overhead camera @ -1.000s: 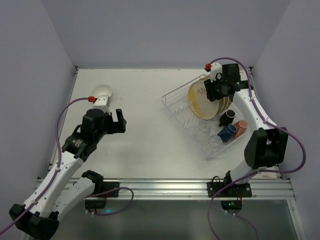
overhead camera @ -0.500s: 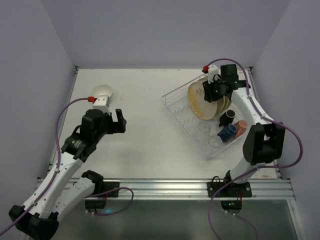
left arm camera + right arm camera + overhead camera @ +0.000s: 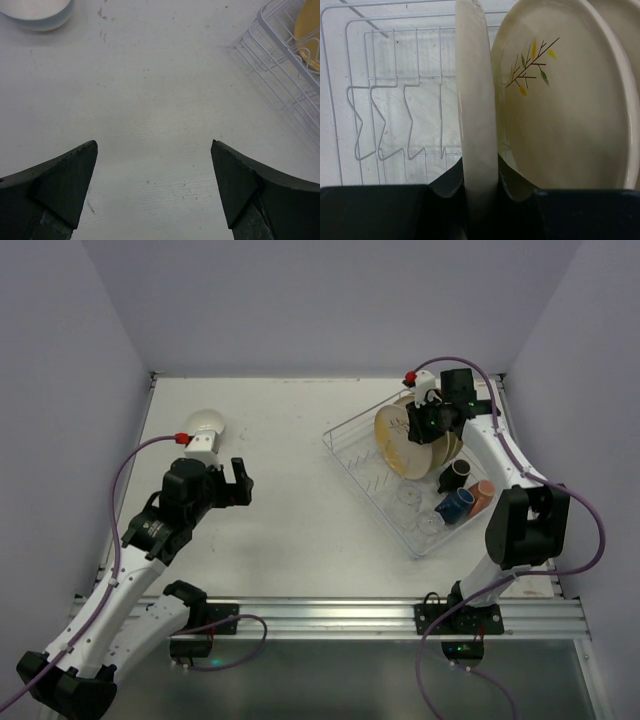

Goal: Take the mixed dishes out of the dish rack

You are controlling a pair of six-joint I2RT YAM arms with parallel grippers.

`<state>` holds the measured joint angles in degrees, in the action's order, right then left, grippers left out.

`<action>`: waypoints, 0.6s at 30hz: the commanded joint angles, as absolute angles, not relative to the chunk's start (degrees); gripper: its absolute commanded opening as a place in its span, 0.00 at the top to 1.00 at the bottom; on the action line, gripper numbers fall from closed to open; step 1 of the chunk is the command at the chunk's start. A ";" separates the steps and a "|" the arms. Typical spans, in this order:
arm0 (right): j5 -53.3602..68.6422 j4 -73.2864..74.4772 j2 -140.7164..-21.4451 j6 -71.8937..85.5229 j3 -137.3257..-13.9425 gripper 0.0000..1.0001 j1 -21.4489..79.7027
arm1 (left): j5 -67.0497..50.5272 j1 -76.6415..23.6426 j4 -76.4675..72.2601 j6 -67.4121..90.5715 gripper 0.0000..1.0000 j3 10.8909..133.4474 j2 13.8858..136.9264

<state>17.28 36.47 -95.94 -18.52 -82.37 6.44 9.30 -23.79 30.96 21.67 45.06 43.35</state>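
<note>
White tabletop (image 3: 290,440) between lilac walls. Centre right, the dish rack (image 3: 370,496) holds plates (image 3: 560,125) upright in prongs; the right gripper (image 3: 480,200) pinches the front plate (image 3: 477,125) rim, seemingly to lift it, while the left gripper (image 3: 152,170) hovers spread, empty, lower left

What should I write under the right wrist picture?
Right fingers pinch the front plate upright in the dish rack, sprig-marked plate beside it.

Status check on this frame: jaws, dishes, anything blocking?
Right gripper jaws shut on front plate, upright in dish rack. Left gripper open, empty. White bowl out on table; cups, glasses racked. Second plate close behind.
</note>
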 commanded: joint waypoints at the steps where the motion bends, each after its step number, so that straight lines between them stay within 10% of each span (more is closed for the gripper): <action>1: 18.81 35.16 -92.90 -19.42 -85.08 1.00 6.86 | 9.93 -24.17 29.44 20.48 0.00 44.12 42.63; 18: 13.45 22.40 -78.22 -16.08 -79.00 1.00 7.29 | 11.60 -24.17 29.79 20.83 0.00 44.38 42.27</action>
